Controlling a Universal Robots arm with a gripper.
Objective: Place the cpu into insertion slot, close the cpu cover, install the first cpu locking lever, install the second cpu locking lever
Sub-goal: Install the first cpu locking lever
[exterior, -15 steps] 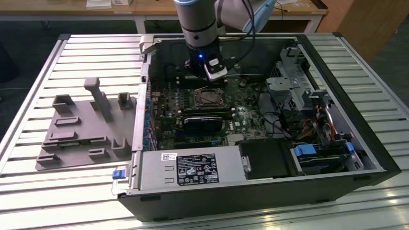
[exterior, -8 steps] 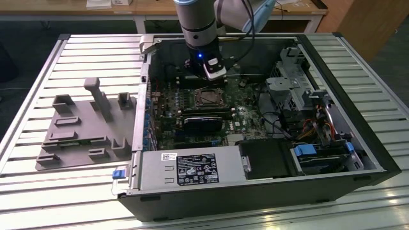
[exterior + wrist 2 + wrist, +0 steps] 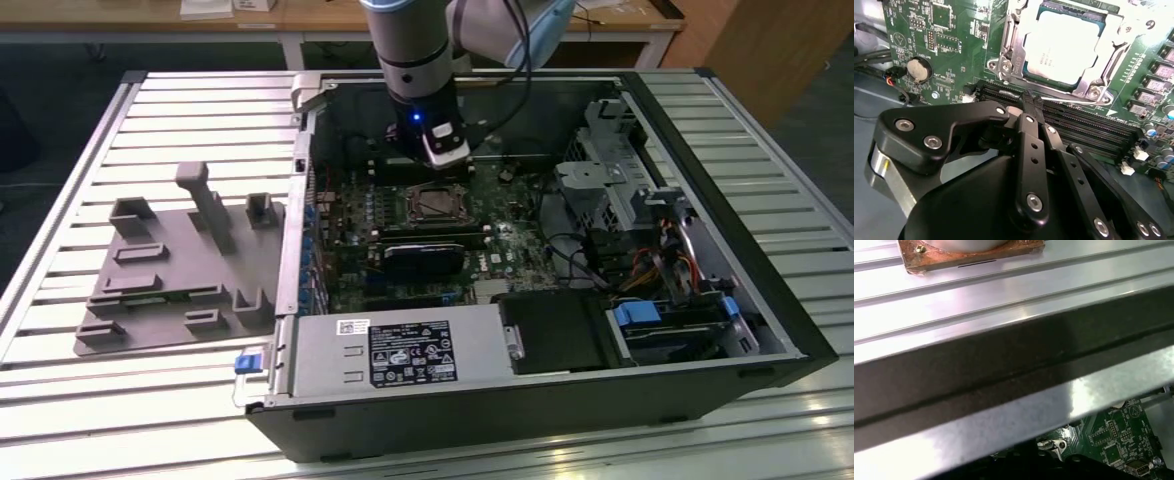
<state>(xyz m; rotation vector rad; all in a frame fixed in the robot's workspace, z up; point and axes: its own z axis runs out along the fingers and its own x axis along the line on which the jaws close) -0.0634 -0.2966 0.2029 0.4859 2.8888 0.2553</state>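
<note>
The cpu (image 3: pixel 1066 42), a pale silver square, sits in the insertion slot (image 3: pixel 438 203) on the green board inside the open computer case. The silvery cpu cover (image 3: pixel 1013 50) lies flat around the chip, framing it. In the second wrist view my gripper (image 3: pixel 1031 100) has its black fingers (image 3: pixel 1026 150) brought together. Their tips are just at the socket's near edge, beside a thin silvery lever rod (image 3: pixel 1074 102). They do not pinch the rod. In the exterior view my gripper (image 3: pixel 441 165) hangs over the far edge of the socket.
Long black memory slots (image 3: pixel 1089 125) run right under the fingertips, and a coin battery (image 3: pixel 918 70) sits to one side. A black block (image 3: pixel 424 258), the power supply (image 3: pixel 394 350) and the drive cage (image 3: pixel 667 320) crowd the case. A grey fixture (image 3: pixel 174 270) lies on the exterior view's left.
</note>
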